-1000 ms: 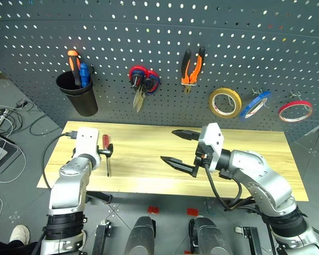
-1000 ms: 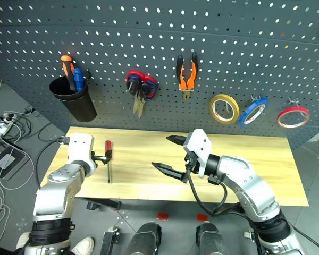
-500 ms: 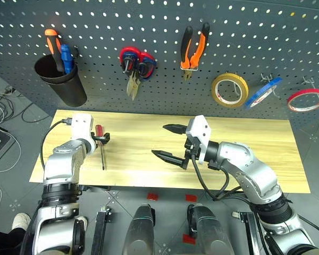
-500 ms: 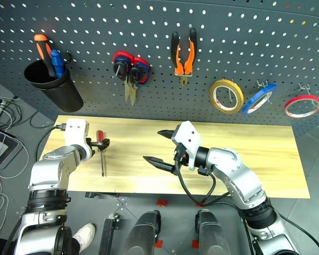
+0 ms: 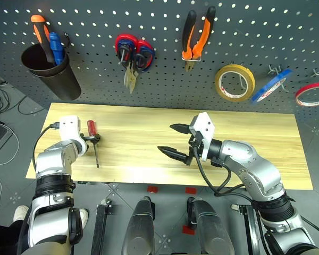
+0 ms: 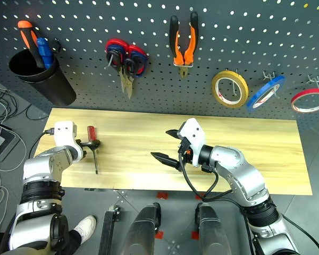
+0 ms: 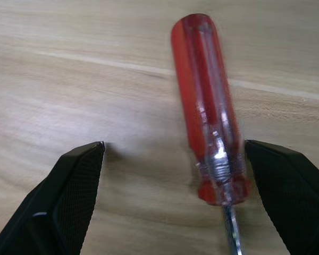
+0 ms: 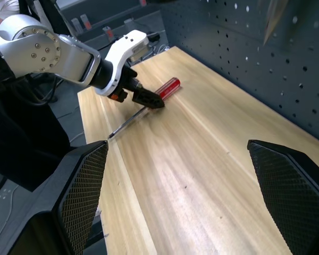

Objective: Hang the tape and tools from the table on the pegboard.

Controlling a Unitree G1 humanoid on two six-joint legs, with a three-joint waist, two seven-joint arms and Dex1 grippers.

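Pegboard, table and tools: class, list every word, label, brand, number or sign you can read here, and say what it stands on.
None can be read.
Pegboard: holes and hooks, no lettering.
Table: plain wood.
Red-handled screwdriver: clear red handle, no print visible.
Pliers, scissors, blue tape: any marking is too small to tell.

screwdriver (image 7: 207, 122): slim, clear red handle, thin metal shaft; flat on the table (image 5: 143, 159), between the spread fingers of the left gripper (image 7: 175, 175).
pliers (image 5: 198, 33), small scissors (image 5: 128, 66), tape (image 5: 271, 86): on the pegboard (image 5: 159, 79), beyond the right gripper (image 5: 175, 141).
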